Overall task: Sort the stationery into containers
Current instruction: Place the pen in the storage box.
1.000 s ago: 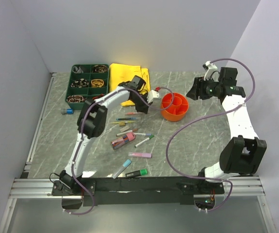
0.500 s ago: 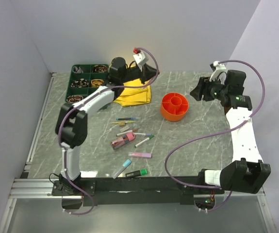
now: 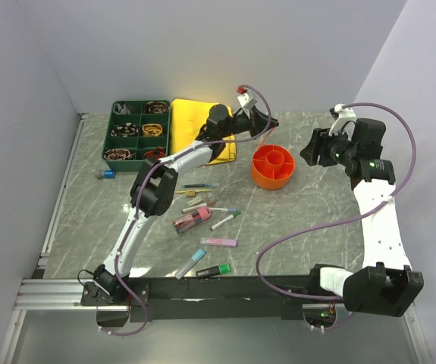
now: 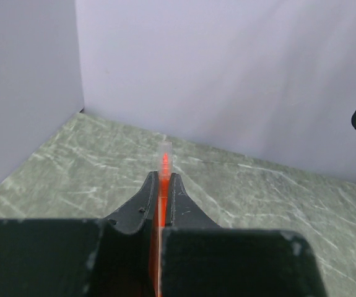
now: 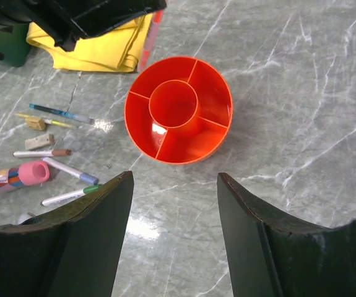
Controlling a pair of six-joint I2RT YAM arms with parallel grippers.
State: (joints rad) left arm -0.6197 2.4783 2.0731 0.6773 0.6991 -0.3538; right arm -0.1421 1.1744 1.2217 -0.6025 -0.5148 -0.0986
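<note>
- red pen (image 4: 163, 164): pinched in the left hand (image 4: 163, 178), jaws closed tight on the barrel. The clear-capped tip sticks out ahead of the fingertips. Carried high off the worktop (image 3: 89, 205).
- orange pot (image 5: 178, 156): below and to the right of that hand, not under it yet. In the right wrist view the pen hangs just outside the pot's rim, over the edge of the yellow cloth (image 5: 97, 52). All compartments look empty.
- right hand (image 5: 174, 178): about half open, holding nothing, up to the right of the pot and looking at it from an angle.
- Step, I'd say: get the pen into the pot. Shift the left hand right until the tip is over an outer segment, pitch the wrist down, lower close, then release. A drop from this height would likely bounce out.
- Clearance: both hands are near the pot, so the right one should back off first.
- loose pens (image 3: 202, 216): on the worktop, back toward the arm's base from the left hand. green tray (image 3: 141, 123) is well to that hand's left.
</note>
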